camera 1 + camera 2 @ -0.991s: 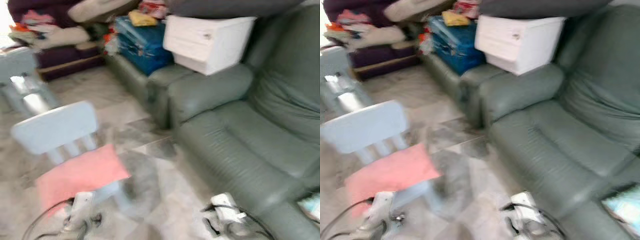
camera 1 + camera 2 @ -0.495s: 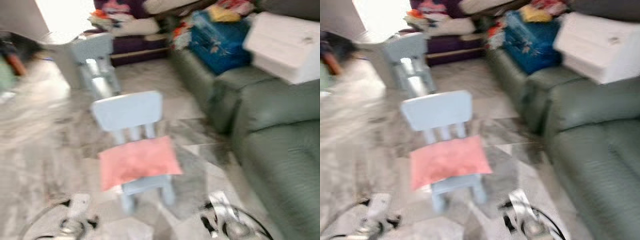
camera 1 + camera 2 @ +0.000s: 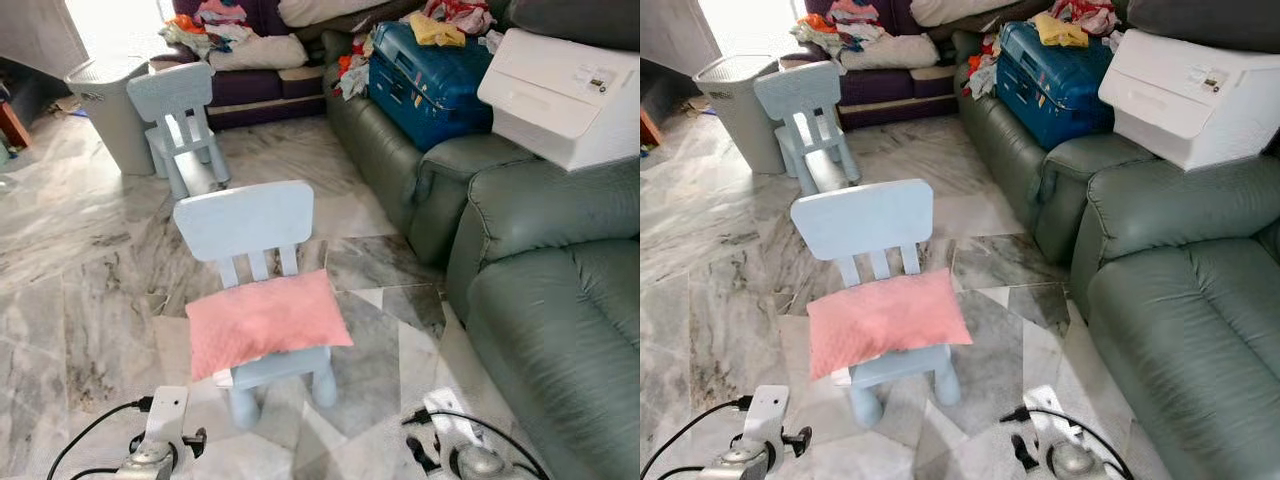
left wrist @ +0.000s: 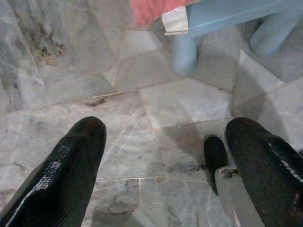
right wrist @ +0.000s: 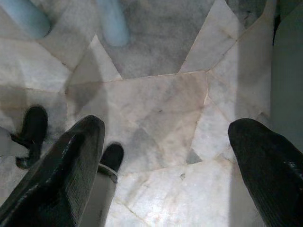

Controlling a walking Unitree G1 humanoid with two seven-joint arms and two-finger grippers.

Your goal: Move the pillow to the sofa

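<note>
You see the flat pink fabric pillow point(image 3: 266, 320) lying on the seat of the small light-blue plastic chair point(image 3: 245, 222), w/ one corner hanging over the seat edge. The grey-green leather sofa point(image 3: 560, 290) stands just beside the chair, on its right. Both grippers hang low over the grey marble floor point(image 3: 80, 260), in front of the chair: left gripper point(image 4: 165, 142) w/ fingers spread, grasping nothing; right gripper point(image 5: 165, 142) also spread, nothing between.
</note>
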